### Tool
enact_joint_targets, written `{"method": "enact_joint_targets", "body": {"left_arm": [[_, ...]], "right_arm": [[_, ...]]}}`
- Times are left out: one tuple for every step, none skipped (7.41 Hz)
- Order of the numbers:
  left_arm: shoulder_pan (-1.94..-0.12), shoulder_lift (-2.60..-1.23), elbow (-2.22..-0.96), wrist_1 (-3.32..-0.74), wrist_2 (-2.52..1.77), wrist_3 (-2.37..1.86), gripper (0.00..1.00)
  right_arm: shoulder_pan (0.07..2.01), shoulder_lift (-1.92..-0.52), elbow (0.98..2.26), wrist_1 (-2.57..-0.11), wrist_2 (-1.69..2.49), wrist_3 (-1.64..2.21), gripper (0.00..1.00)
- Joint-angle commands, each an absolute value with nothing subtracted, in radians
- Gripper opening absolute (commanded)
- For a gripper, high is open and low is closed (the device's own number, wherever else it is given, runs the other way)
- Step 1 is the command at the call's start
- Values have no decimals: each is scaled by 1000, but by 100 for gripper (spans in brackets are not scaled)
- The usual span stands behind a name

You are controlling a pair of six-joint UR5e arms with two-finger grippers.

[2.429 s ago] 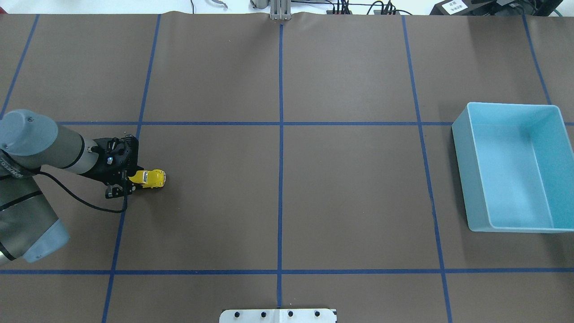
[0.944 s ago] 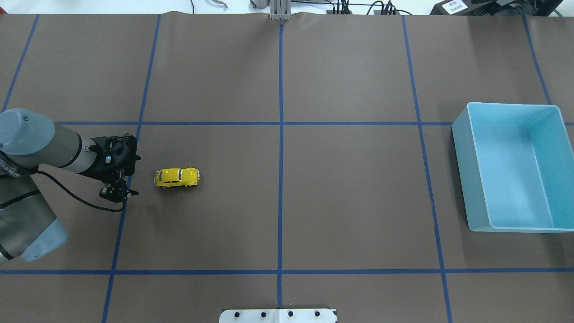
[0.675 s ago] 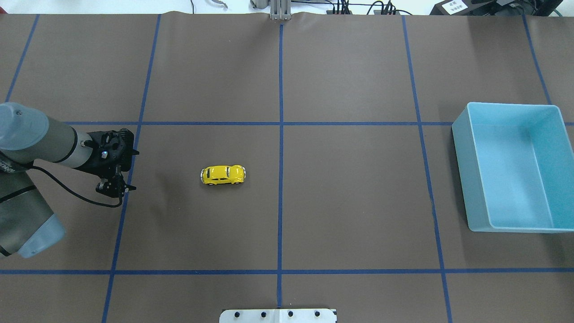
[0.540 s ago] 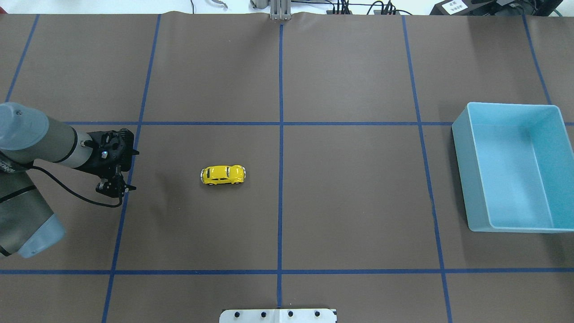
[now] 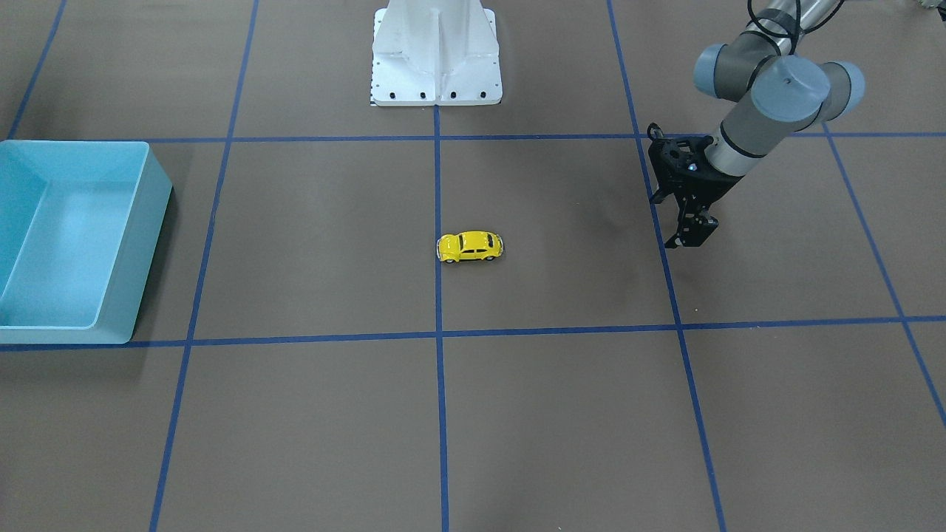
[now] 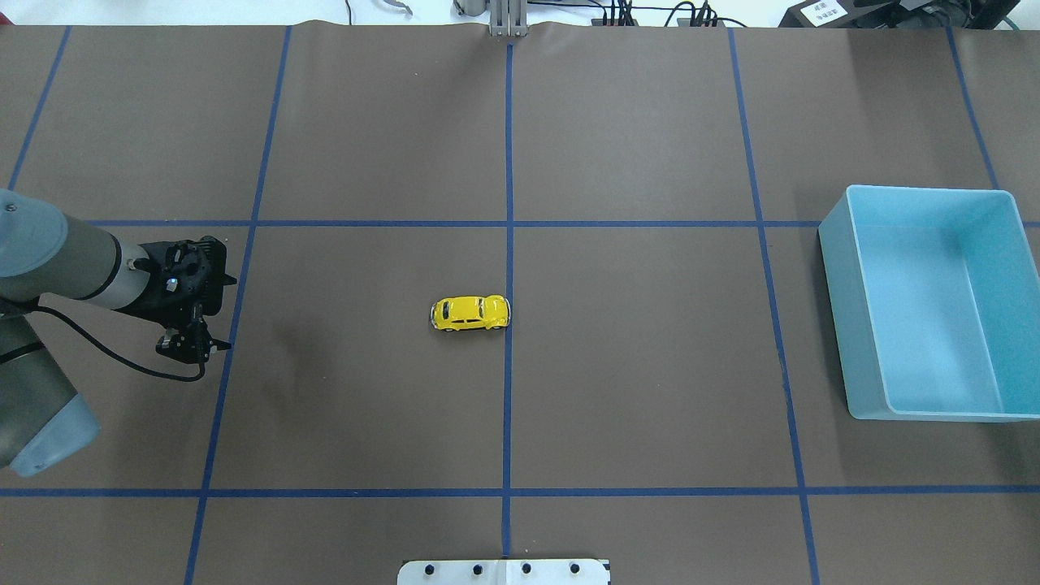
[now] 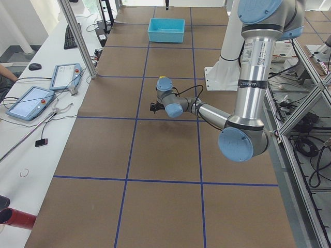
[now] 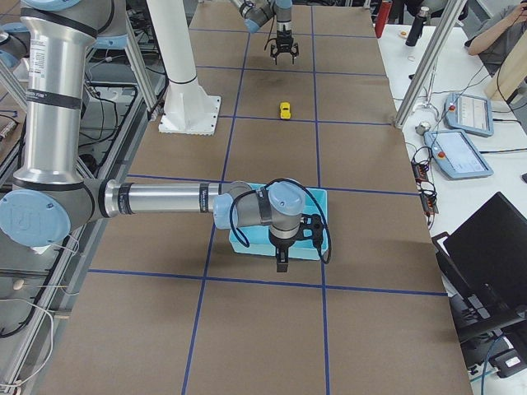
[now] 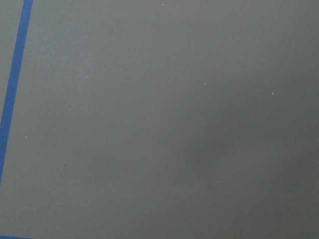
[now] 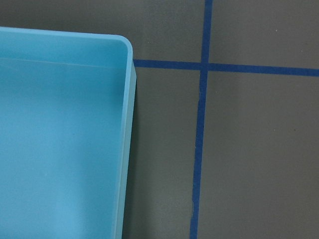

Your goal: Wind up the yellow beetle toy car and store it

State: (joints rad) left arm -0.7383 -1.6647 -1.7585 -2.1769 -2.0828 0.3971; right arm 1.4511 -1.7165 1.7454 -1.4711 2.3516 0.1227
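The yellow beetle toy car (image 6: 470,313) stands on its wheels on the brown table, just left of the centre blue line; it also shows in the front view (image 5: 470,247) and the right view (image 8: 285,109). My left gripper (image 6: 192,344) is open and empty, far to the car's left, a little above the table (image 5: 687,235). The light-blue bin (image 6: 861,325) sits at the far right, with nothing in it. My right gripper (image 8: 281,262) hangs by the bin's outer end; it is open. The right wrist view shows the bin's corner (image 10: 127,124).
The white robot base plate (image 5: 436,59) lies at the table's robot-side edge, centred. Blue tape lines (image 6: 509,162) divide the brown table into squares. Tablets and an operator's arm lie on the white side bench (image 7: 32,101).
The left gripper let go of the car. The car rolled right, from beside the gripper to the centre line. The left arm drew back to the left.
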Motion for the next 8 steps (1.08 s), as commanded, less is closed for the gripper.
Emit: {"method": "enact_joint_targets", "body": {"left_arm": [[-750, -1632, -1813, -2090, -2082, 397, 100], [-762, -1632, -1821, -2056, -2082, 397, 100], [-771, -1632, -1827, -2027, -2080, 396, 100], [-772, -1626, -1851, -1988, -2080, 397, 100], [-772, -1614, -1862, -1977, -2079, 396, 100], [-775, -1615, -1891, -1889, -2072, 394, 100], [-794, -1608, -1972, -1651, -2065, 387, 100], [-826, -1605, -1997, -1482, -2065, 385, 100]], "right_arm": [[1451, -1717, 1744, -1471, 2352, 123, 100], [1451, -1717, 1744, -1471, 2352, 123, 100], [1451, -1717, 1744, -1471, 2352, 123, 100], [1451, -1717, 1744, -1471, 2352, 123, 100], [1451, -1717, 1744, -1471, 2352, 123, 100], [1451, -1717, 1744, -1471, 2352, 123, 100], [1451, -1717, 1747, -1471, 2350, 123, 100], [1450, -1717, 1749, -1471, 2352, 123, 100]]}}
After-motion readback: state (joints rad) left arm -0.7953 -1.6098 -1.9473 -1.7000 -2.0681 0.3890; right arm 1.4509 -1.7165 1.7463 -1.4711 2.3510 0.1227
